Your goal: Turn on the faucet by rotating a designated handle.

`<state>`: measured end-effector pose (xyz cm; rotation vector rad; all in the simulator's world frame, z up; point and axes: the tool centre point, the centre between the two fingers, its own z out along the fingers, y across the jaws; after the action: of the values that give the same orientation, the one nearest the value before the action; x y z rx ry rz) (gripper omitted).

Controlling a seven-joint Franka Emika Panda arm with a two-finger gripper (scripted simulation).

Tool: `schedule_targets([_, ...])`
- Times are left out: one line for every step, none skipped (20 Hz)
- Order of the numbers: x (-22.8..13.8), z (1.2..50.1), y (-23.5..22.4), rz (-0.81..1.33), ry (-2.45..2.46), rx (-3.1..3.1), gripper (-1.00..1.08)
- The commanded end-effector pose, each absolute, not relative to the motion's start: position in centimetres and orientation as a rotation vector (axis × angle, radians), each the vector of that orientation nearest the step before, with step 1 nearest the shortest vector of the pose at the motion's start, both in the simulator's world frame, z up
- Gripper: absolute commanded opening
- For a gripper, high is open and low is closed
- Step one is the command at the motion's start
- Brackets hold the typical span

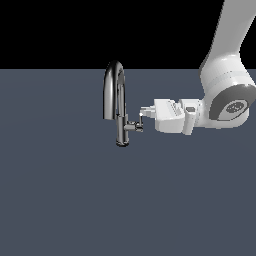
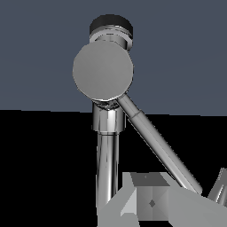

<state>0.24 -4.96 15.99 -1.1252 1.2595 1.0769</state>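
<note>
Fingertips of the gripper (image 2: pixel 177 201) loom closest in the wrist view, the handle (image 2: pixel 155 142) slanting down to the right one; how tightly they close I can't tell. Faucet (image 1: pixel 116 102) stands left, handle stub beside it, gripper (image 1: pixel 142 114) reaching sideways, seemingly placed to lever it round.

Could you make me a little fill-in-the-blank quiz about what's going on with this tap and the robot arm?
1. The faucet has an arched spout made of shiny ____.
2. In the exterior view, the gripper reaches toward the handle from that view's ____ side.
3. The faucet stands on a flat surface coloured dark blue-____.

Missing words: chrome; right; grey
</note>
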Motion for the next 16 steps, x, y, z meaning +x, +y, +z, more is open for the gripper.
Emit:
schedule_targets([-1.3,14.7,-4.4,1.1,1.264,-1.119,-1.0])
schedule_targets([-1.7,14.4,-4.3,1.101,1.263,-1.119,-1.0])
schedule_targets([-2.1,14.1,-4.2,1.102,1.262,-1.119,-1.0])
schedule_targets([-2.5,13.8,-4.1,1.103,1.262,-1.12,-1.0])
schedule_targets([-2.9,13.6,-4.0,1.104,1.261,-1.12,-1.0])
schedule_targets([-3.3,13.3,-4.0,1.105,1.26,-1.12,-1.0])
schedule_targets([-3.7,13.0,-3.9,1.107,1.26,-1.12,-1.0])
schedule_targets([-3.7,13.0,-3.9,1.107,1.26,-1.12,-1.0])
schedule_targets([-2.6,14.1,-4.7,1.074,1.256,-1.127,-1.0])
schedule_targets([-2.7,13.5,-4.6,1.076,1.257,-1.127,-1.0])
schedule_targets([-2.9,12.9,-4.6,1.079,1.257,-1.126,-1.0])
schedule_targets([-3.0,12.3,-4.5,1.081,1.257,-1.126,-1.0])
schedule_targets([-3.2,11.7,-4.4,1.084,1.257,-1.125,-1.0])
schedule_targets([-3.3,11.1,-4.3,1.087,1.258,-1.125,-1.0])
schedule_targets([-3.5,10.5,-4.3,1.089,1.258,-1.124,-1.0])
schedule_targets([-3.6,9.9,-4.2,1.092,1.258,-1.124,-1.0])
